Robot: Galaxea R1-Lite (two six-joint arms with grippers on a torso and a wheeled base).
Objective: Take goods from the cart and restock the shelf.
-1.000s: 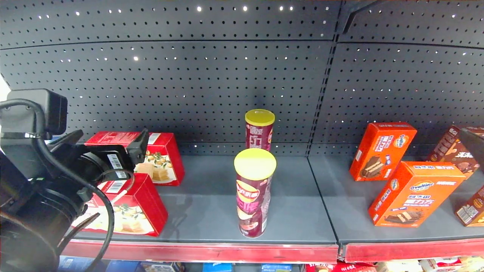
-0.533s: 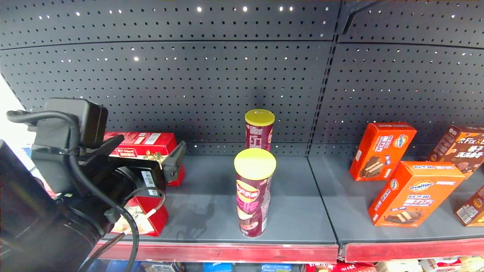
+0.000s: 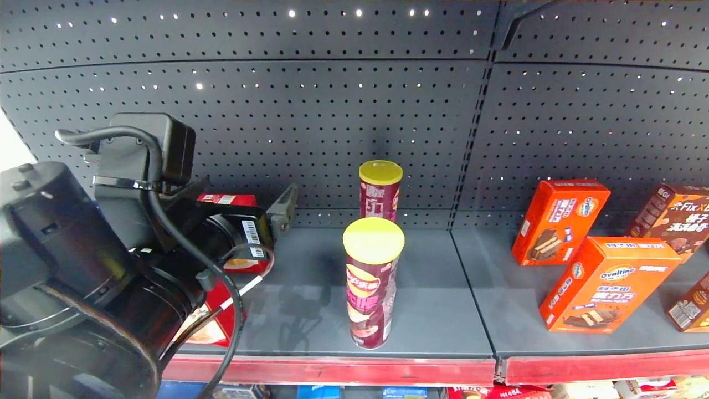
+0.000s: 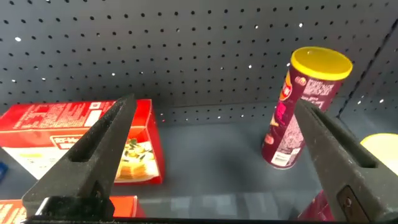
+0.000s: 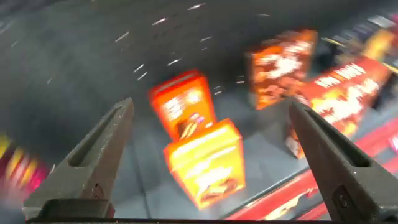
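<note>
The left gripper (image 4: 212, 106) has slid from the left end of the shelf (image 3: 437, 293) toward the middle, jaws wide with nothing in them, and now hides most of the red boxes (image 3: 227, 199). The right gripper (image 5: 211, 106) is wide and empty too, so I think no new goods are going on yet. The front chip can (image 3: 372, 282) stands by the shelf's front edge, the back chip can (image 3: 380, 188) behind it, and the orange boxes (image 3: 606, 282) toward the right end; all the packs carry bright writing and food pictures.

Two cans (image 3: 373, 282) (image 3: 380, 190), six boxes (image 3: 227, 199) (image 3: 219, 332) (image 3: 559, 220) (image 3: 606, 284) (image 3: 673, 219) (image 3: 689, 307)
</note>
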